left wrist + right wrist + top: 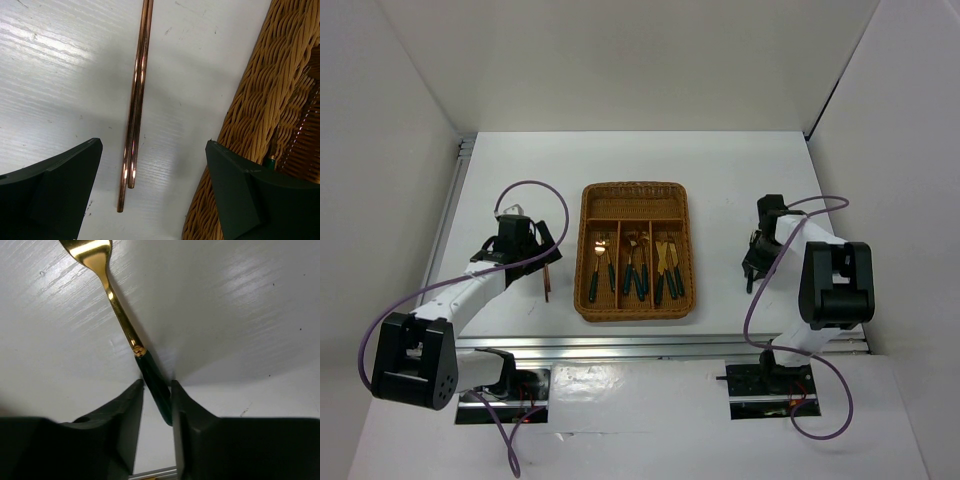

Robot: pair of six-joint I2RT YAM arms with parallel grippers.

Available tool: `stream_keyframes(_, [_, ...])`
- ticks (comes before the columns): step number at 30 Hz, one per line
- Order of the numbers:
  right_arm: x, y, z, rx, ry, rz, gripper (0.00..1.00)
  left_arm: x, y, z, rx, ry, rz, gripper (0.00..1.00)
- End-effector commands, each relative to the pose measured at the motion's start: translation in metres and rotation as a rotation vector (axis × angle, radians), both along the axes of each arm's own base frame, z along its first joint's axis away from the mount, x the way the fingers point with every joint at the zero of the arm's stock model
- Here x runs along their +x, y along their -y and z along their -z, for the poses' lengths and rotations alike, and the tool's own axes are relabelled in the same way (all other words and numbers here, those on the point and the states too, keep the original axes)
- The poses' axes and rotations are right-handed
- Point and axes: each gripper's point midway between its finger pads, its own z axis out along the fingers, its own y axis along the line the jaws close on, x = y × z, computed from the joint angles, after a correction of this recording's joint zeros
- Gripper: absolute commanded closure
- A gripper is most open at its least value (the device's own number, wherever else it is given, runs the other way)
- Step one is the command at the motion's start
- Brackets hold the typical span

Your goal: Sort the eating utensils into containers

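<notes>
Two copper-brown chopsticks (137, 100) lie side by side on the white table, just left of the brown wicker tray (260, 100). My left gripper (155, 170) hangs open above their near ends, one finger on each side and well apart. In the top view they show as a thin line (548, 283) under that gripper (542, 262). On the right, a utensil with a gold head (95, 252) and dark green handle (151, 377) rests on the table. My right gripper (157, 390) is closing on that handle, which runs slanted between both fingers.
The tray (636, 187) stands mid-table, with several green-handled gold utensils (638, 265) in its three long slots. Its crosswise slot at the far end looks bare. The metal rail of the table's near edge (670, 345) runs well to the near side of both grippers.
</notes>
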Motion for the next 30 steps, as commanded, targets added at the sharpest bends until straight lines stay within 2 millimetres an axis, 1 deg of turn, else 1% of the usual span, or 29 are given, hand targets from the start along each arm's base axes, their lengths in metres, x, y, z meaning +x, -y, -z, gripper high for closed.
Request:
stream_keyframes(1, [0.005,-0.002,0.004,0.011,0.02,-0.008,0.67,0.006,0.001,-0.004,-0.001,0.026,0.014,0.0])
stream_keyframes(3, [0.002,-0.004,0.006,0.022,0.011,-0.01,0.7,0.007,-0.001,-0.004,0.006,0.027,0.008,0.0])
stream_keyframes(4, [0.006,-0.004,0.006,0.021,0.027,-0.01,0.7,0.007,-0.001,-0.004,0.006,0.027,0.008,0.0])
stream_keyframes(6, [0.002,-0.006,0.008,0.031,0.016,-0.011,0.73,0.009,-0.001,-0.007,0.004,0.036,0.008,0.0])
stream_keyframes(8, [0.005,-0.008,0.008,0.039,0.029,-0.013,0.78,0.01,-0.003,-0.007,0.005,0.036,-0.001,0.0])
stream_keyframes(14, [0.007,-0.011,0.007,0.056,0.038,-0.027,0.81,0.008,-0.004,-0.006,0.006,0.027,-0.001,0.0])
stream_keyframes(15, [0.007,-0.011,0.007,0.056,0.038,-0.027,0.84,0.008,-0.004,-0.006,0.006,0.027,-0.001,0.0])
stream_keyframes(16, [0.009,-0.012,0.007,0.065,0.048,-0.029,0.89,0.008,-0.004,-0.006,0.006,0.027,-0.001,0.0])
stream_keyframes(18, [0.009,-0.014,0.007,0.077,0.048,-0.031,0.93,0.008,-0.004,-0.006,0.006,0.027,-0.001,0.0])
stream_keyframes(19, [0.011,-0.014,0.003,0.076,0.062,-0.032,0.95,0.006,-0.004,-0.005,0.007,0.018,-0.001,0.0])
stream_keyframes(20, [0.013,-0.017,-0.003,0.091,0.072,-0.035,0.98,0.009,-0.004,-0.009,0.006,0.028,-0.001,0.0])
stream_keyframes(21, [0.017,-0.021,-0.01,0.099,0.086,-0.047,0.98,0.008,-0.006,-0.01,0.013,0.029,-0.008,0.0])
stream_keyframes(22, [0.026,-0.024,-0.028,0.098,0.128,-0.058,1.0,0.008,-0.006,-0.01,0.014,0.029,-0.008,0.0])
stream_keyframes(23, [0.031,-0.032,-0.039,0.099,0.156,-0.089,1.0,0.006,-0.006,-0.009,0.015,0.019,-0.008,0.0])
stream_keyframes(24, [0.037,-0.038,-0.051,0.1,0.187,-0.109,1.0,0.006,-0.007,-0.012,0.02,0.03,-0.014,0.0])
stream_keyframes(25, [0.048,-0.042,-0.077,0.089,0.25,-0.126,1.0,0.009,-0.007,-0.015,0.019,0.039,-0.015,0.0])
stream_keyframes(26, [0.053,-0.055,-0.089,0.097,0.278,-0.157,0.98,0.009,-0.007,-0.015,0.019,0.039,-0.015,0.0])
stream_keyframes(28, [0.061,-0.073,-0.116,0.118,0.339,-0.197,0.97,0.009,-0.007,-0.015,0.019,0.039,-0.015,0.0])
stream_keyframes(29, [0.067,-0.092,-0.133,0.129,0.377,-0.25,0.97,0.007,-0.007,-0.014,0.021,0.029,-0.014,0.0])
stream_keyframes(30, [0.068,-0.106,-0.141,0.153,0.396,-0.274,0.97,0.009,-0.007,-0.017,0.013,0.038,-0.021,0.0])
